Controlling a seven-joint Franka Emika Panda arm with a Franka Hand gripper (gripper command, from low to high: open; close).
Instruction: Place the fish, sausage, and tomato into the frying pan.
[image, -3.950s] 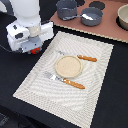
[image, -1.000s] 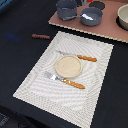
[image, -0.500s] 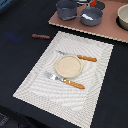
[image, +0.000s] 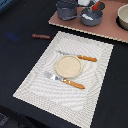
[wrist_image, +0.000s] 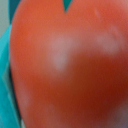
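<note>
The tomato (wrist_image: 65, 65) fills the wrist view, glossy red-orange and very close. In the exterior view my gripper (image: 95, 4) is at the back edge, just above the frying pan (image: 92, 21), shut on the tomato (image: 99, 6). A small white shape, the fish (image: 88, 16), lies inside the pan. The sausage (image: 40, 36), a dark reddish-brown rod, lies on the dark table beyond the placemat's far corner on the exterior view's left, far from the gripper.
A taller dark grey pot (image: 66, 9) stands beside the pan on a pinkish board (image: 107, 31). A pale bowl (image: 123, 17) is at the board's end on the exterior view's right. A striped placemat (image: 35, 82) carries a tan plate (image: 67, 65), a fork (image: 65, 80) and a knife (image: 77, 56) with orange handles.
Four seconds ago the arm was over the dark table on the exterior view's left. It has since moved to the back, above the pan. It is still moving slowly.
</note>
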